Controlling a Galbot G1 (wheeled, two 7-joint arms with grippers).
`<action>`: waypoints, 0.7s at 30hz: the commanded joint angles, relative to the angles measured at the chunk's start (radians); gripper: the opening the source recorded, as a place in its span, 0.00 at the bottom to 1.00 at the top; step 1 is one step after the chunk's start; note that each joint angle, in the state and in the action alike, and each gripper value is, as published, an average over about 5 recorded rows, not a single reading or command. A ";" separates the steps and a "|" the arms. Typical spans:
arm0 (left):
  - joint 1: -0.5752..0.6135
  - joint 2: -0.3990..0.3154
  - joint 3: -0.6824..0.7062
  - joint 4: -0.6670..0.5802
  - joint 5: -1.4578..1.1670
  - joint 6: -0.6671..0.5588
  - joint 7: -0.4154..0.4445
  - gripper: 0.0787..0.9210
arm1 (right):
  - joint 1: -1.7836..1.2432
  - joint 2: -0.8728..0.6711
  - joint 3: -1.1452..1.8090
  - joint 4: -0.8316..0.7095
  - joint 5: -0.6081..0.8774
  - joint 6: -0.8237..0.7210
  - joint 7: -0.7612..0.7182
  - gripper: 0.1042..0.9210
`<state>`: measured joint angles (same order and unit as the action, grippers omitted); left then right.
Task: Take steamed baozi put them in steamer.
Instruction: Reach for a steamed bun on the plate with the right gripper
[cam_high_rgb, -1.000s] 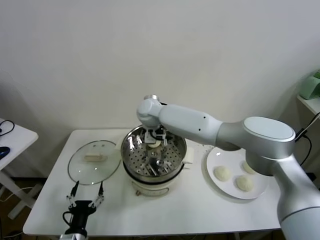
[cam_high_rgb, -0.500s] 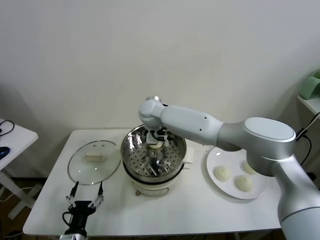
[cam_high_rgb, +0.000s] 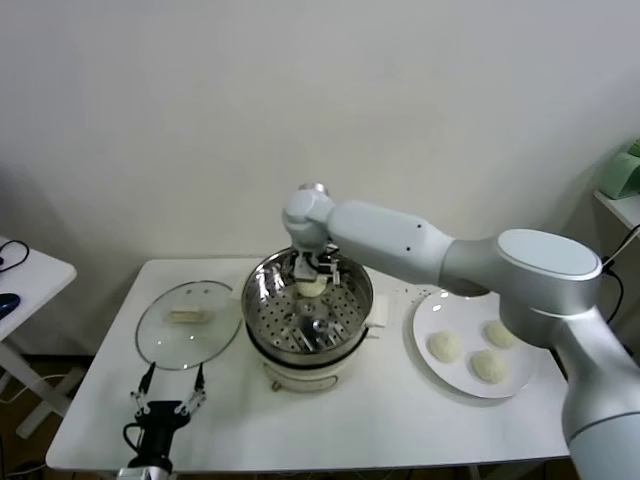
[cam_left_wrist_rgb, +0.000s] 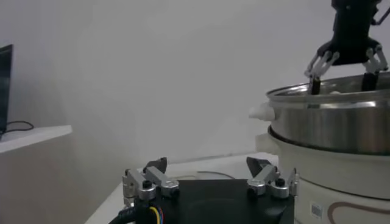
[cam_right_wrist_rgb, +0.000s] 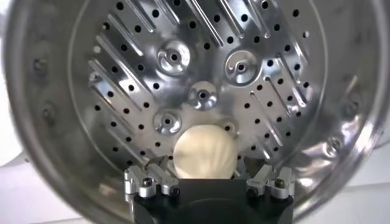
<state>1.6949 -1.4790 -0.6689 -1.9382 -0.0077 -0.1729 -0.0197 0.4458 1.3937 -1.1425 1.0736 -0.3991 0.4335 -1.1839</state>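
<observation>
The steamer (cam_high_rgb: 262, 325) is a shiny steel basket on a white cooker base at the table's middle. One steamed baozi (cam_high_rgb: 311, 288) lies on its perforated bottom toward the far side, and in the right wrist view this baozi (cam_right_wrist_rgb: 204, 153) rests free on the steel floor (cam_right_wrist_rgb: 268, 79). My right gripper (cam_high_rgb: 317, 270) hangs just above it, open, its fingers (cam_right_wrist_rgb: 159, 172) standing clear on either side. Three more baozi (cam_high_rgb: 444, 346) (cam_high_rgb: 489, 365) (cam_high_rgb: 500, 333) sit on the white plate (cam_high_rgb: 430, 372) to the right. My left gripper (cam_high_rgb: 172, 385) is parked open near the front left edge.
A flat glass lid (cam_high_rgb: 188, 322) lies on the table left of the steamer, just beyond the left gripper. The left wrist view shows the steamer's wall (cam_left_wrist_rgb: 332, 122) with the right gripper (cam_left_wrist_rgb: 342, 76) over its rim. A small side table (cam_high_rgb: 25, 270) stands at far left.
The right gripper's fingers have spread and let go of the baozi, which now lies on the steamer floor. The right arm has shifted slightly up and to the right.
</observation>
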 joint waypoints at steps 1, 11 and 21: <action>-0.001 -0.001 0.001 -0.005 0.003 -0.003 -0.004 0.88 | 0.122 -0.086 -0.018 0.057 0.225 -0.035 -0.039 0.88; -0.018 0.035 0.001 -0.013 -0.056 -0.093 0.057 0.88 | 0.244 -0.507 -0.140 0.172 0.858 -0.431 0.004 0.88; -0.020 0.027 0.008 -0.017 -0.019 -0.078 0.081 0.88 | 0.024 -0.783 -0.046 0.159 0.773 -0.510 0.022 0.88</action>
<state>1.6758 -1.4533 -0.6616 -1.9531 -0.0391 -0.2385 0.0352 0.5386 0.8230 -1.2072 1.2131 0.2724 0.0349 -1.1746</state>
